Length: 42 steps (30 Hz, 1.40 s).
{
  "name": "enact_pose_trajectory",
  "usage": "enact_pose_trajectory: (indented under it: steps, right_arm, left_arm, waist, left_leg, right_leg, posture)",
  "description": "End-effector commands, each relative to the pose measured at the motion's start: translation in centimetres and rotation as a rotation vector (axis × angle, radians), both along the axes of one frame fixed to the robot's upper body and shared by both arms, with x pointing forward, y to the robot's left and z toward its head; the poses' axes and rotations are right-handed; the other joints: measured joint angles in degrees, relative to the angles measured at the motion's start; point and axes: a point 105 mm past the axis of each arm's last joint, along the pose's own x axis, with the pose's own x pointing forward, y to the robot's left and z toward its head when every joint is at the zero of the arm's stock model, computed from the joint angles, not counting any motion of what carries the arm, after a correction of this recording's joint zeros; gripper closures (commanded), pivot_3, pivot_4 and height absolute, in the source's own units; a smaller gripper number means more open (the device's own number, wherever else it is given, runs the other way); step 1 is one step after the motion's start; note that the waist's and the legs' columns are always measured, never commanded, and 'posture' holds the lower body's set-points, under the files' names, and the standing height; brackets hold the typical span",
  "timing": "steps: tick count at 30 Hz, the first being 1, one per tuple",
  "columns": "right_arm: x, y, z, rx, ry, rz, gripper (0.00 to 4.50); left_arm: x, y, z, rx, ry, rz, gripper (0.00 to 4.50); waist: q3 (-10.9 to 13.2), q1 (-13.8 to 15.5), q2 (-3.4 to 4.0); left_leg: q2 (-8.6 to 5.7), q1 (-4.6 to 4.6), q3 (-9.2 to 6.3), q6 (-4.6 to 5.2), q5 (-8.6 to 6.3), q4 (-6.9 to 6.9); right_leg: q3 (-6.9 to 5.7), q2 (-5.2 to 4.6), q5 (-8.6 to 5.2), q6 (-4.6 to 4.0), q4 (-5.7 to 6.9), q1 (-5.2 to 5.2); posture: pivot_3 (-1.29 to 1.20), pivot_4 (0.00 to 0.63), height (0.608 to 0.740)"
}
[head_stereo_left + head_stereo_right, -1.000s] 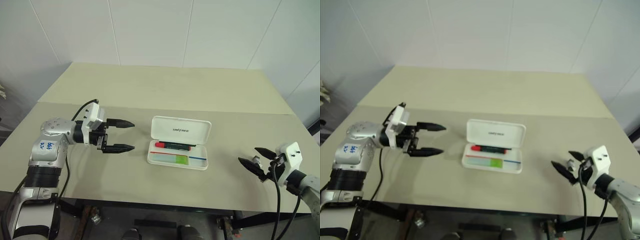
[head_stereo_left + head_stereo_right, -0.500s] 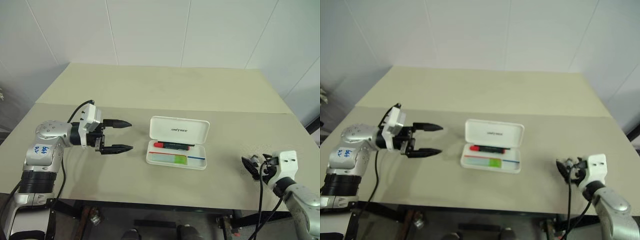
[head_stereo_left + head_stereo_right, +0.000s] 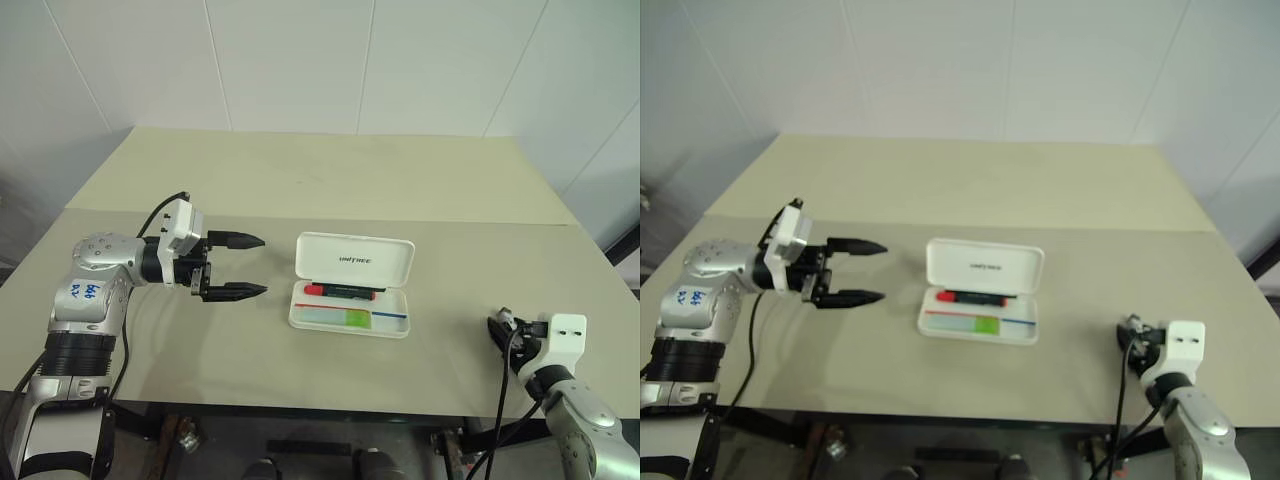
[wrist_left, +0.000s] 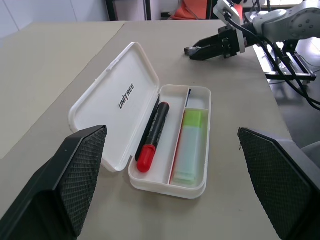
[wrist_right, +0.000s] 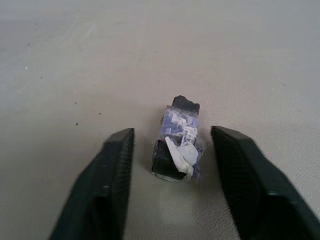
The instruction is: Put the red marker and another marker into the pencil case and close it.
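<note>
Pencil case [image 3: 350, 286], lid up, long axis pointing toward the wide-open left claw [image 3: 243, 265] just beside it; the right claw [image 3: 1132, 332], seemingly part-open around a small dark block [image 5: 177, 137], sits well apart.

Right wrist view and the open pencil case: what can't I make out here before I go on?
- Small dark block with pale scraps, between the right pincer's open fingers: right wrist view, identity unclear.
- Red-capped, black-barrelled marker: barrel print too small, all views.
- Mint highlighter with green cap: body blends into the white plastic pencil case, head views.
- Left pincer: fingers cut off by the left wrist view's lower edge.
</note>
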Motion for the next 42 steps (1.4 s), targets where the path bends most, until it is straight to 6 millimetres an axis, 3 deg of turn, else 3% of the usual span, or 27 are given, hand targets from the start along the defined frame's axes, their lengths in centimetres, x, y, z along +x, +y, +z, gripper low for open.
enact_pose_trajectory:
  steps: [1, 3, 10, 14, 17, 23, 31, 42]
  right_arm:
    - [0.1, -0.1, 0.1, 0.000, -0.004, -0.009, 3.42]
    - [0.3, -0.3, 0.2, -0.015, -0.004, -0.002, 4.09]
    - [2.0, -0.6, 3.9, -0.113, -0.087, 0.194, 4.15]
    - [1.9, 1.9, 5.8, -0.210, -0.123, 0.502, 4.15]
    - [0.9, 4.9, 6.3, -0.299, -0.107, 0.800, 4.15]
    - [0.5, 8.7, 6.5, -0.377, -0.082, 1.135, 4.15]
    - [1.7, 12.2, 6.5, -0.394, -0.077, 1.363, 4.15]
    - [2.9, 13.2, 5.8, -0.404, -0.062, 1.434, 4.15]
  left_arm:
    - [-0.1, 0.1, 0.9, 0.010, -0.048, -0.005, 0.00]
    - [-0.1, 0.1, 0.8, 0.008, -0.048, -0.003, 0.00]
    - [-0.2, 0.1, 0.4, 0.003, -0.046, 0.002, 0.00]
    - [-0.3, 0.1, 0.2, 0.003, -0.044, 0.004, 0.00]
    - [-0.4, 0.2, -0.1, 0.005, -0.041, 0.006, 0.00]
    - [-0.6, 0.1, -0.4, 0.005, -0.035, 0.006, 0.00]
    - [-1.0, -0.2, -0.7, 0.007, -0.028, 0.002, 0.00]
    - [-1.5, -0.1, -1.6, 0.019, -0.006, 0.005, 0.00]
  waist:
    - [0.00, -0.14, 0.00]
    - [0.00, -0.23, 0.00]
    - [0.02, -0.40, 0.04]
    - [0.07, -0.51, 0.11]
    - [0.07, -0.40, 0.10]
    - [0.08, -0.51, 0.10]
    - [0.09, -0.35, 0.11]
    - [0.10, -0.41, 0.13]
  left_leg:
    - [0.00, 0.00, 0.00, 0.00, 0.00, 0.00]
    - [0.00, 0.00, 0.00, 0.00, 0.00, -0.01]
    - [-0.03, 0.00, 0.04, 0.05, 0.03, 0.03]
    - [-0.01, 0.01, 0.04, 0.05, 0.03, -0.01]
    - [0.00, -0.01, 0.02, 0.03, 0.02, -0.03]
    - [0.00, -0.02, 0.03, 0.01, 0.00, -0.01]
    - [0.00, -0.03, 0.01, 0.01, 0.00, 0.00]
    - [0.00, -0.06, -0.01, -0.01, -0.01, -0.01]
  right_leg:
    - [0.00, 0.00, 0.00, 0.00, 0.00, 0.00]
    - [0.00, 0.00, 0.00, 0.01, 0.00, 0.00]
    - [0.05, 0.00, 0.03, 0.00, 0.00, 0.01]
    - [0.05, 0.01, 0.29, 0.52, 0.01, 0.00]
    - [0.01, 0.02, 0.35, 0.75, 0.00, -0.01]
    - [0.02, 0.01, 0.39, 0.85, -0.02, -0.01]
    - [0.00, 0.00, 0.41, 0.81, -0.02, -0.03]
    - [-0.03, -0.01, 0.40, 0.82, 0.01, -0.07]
  posture:
    - [0.00, 0.150, 0.740]
    - [0.00, 0.150, 0.740]
    - [0.00, 0.150, 0.740]
    - [0.00, 0.150, 0.740]
    - [0.00, 0.150, 0.740]
    - [0.00, 0.150, 0.740]
    - [0.00, 0.150, 0.740]
    - [0.00, 0.150, 0.740]
